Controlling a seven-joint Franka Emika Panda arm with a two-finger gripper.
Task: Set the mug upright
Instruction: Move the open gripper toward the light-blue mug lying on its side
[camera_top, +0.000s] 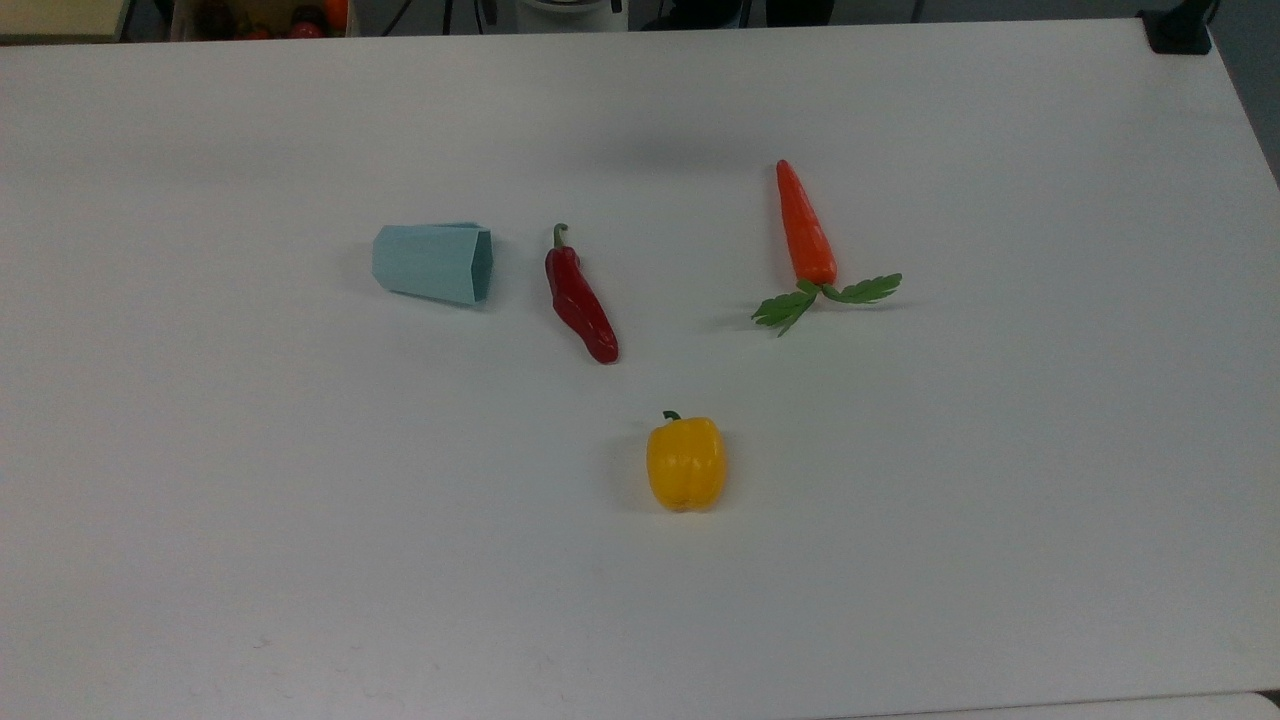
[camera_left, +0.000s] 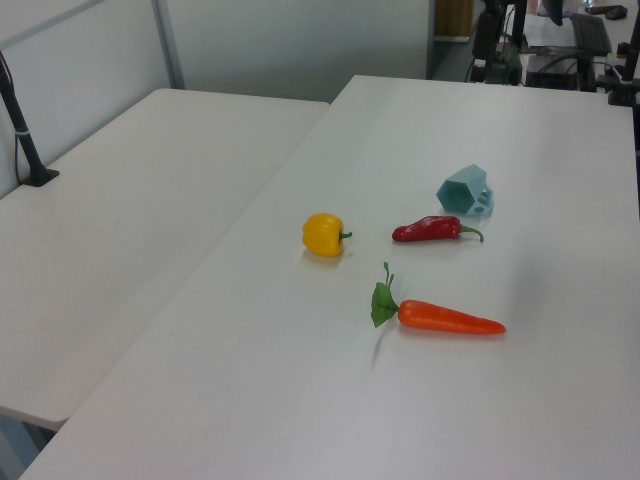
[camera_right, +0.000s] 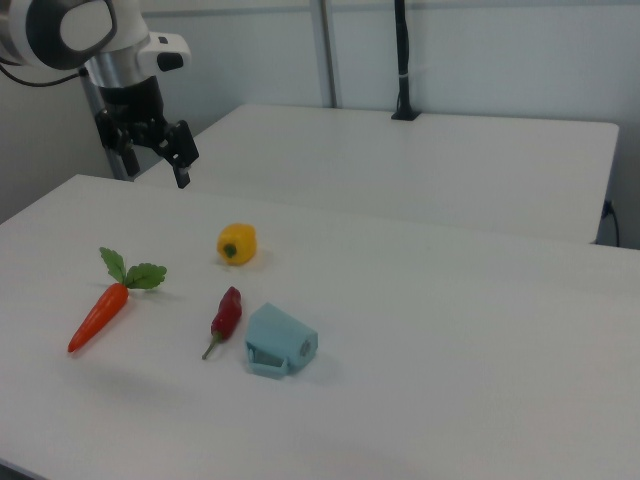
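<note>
Top view, sweeping left to right with the red chili pepper (camera_top: 580, 305) as our marker: one mug (camera_top: 433, 263), pale blue and faceted, lies on its side just to the chili's left on the white table (camera_top: 200, 500), its wide mouth turned toward the chili, not touching it. One chili, lying at a slant, stem end up in the top view. Below and to the right of the chili, apart from it, sits one yellow bell pepper (camera_top: 686, 463). Farther right, well apart from the chili, one carrot (camera_top: 804, 228), green leaves at the lower end, tip pointing up the top view.

Right view: the gripper (camera_right: 155, 152) hangs high in the air, well up and to the left of the chili (camera_right: 225, 315), over the table's far side beyond the carrot (camera_right: 98, 316). Its two fingers look spread apart with nothing between them, though against the dark body that's hard to be sure of. The mug (camera_right: 280, 341) lies tipped just right of the chili, its handle showing at the near side.

Count: one mug, one chili, one bell pepper, one carrot, one gripper.
</note>
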